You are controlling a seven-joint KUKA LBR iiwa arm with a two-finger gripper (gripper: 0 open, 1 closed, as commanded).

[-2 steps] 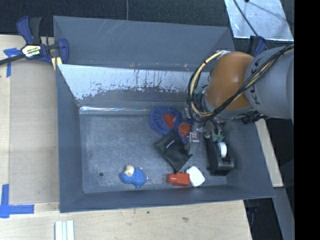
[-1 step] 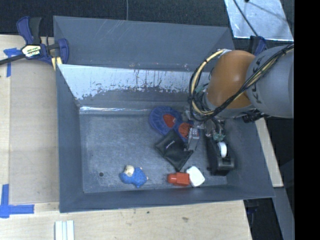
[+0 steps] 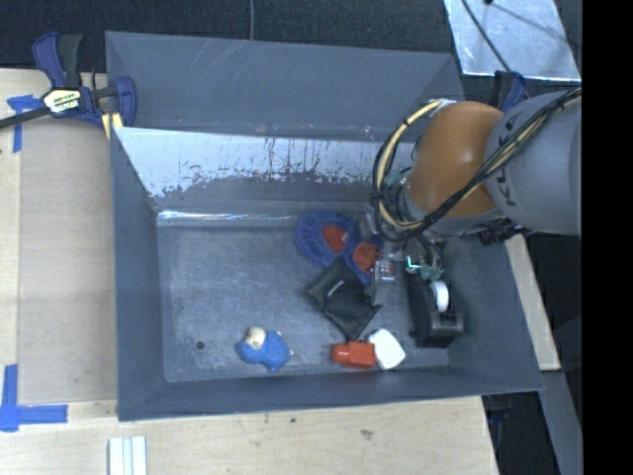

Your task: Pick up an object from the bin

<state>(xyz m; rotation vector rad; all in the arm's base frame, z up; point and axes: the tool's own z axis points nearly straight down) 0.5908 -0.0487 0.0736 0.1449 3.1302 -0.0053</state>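
The KUKA arm (image 3: 539,171), its wrist under an orange cover (image 3: 457,156) and looped with black and yellow cables (image 3: 394,151), is reaching in from the right and hanging low over the right-centre of the grey metal bin (image 3: 138,265), where the gripper (image 3: 382,265) is sitting down among a small cluster of things. Whether the gripper is released or clenched cannot be told from this angle. Just beside its tip a small red piece (image 3: 364,256) is lying, touching or nearly touching a blue rounded object (image 3: 313,237) that is carrying a second red patch on its upper face and is resting toward the back of the bin floor. Directly in front of these, a black folded object (image 3: 343,300) is lying at an angle, its near corner pointing toward a red and white item (image 3: 371,352) that is sitting at the front edge of the floor. To the right of the gripper a black oblong block (image 3: 435,323) with a white round part on top is lying along the foot of the right wall; whether it is loose or part of the arm cannot be told. Well apart from all this, at the front left of the floor, a blue lump with a cream-coloured top (image 3: 265,351) is lying alone, with a tiny dark speck (image 3: 201,344) near it.
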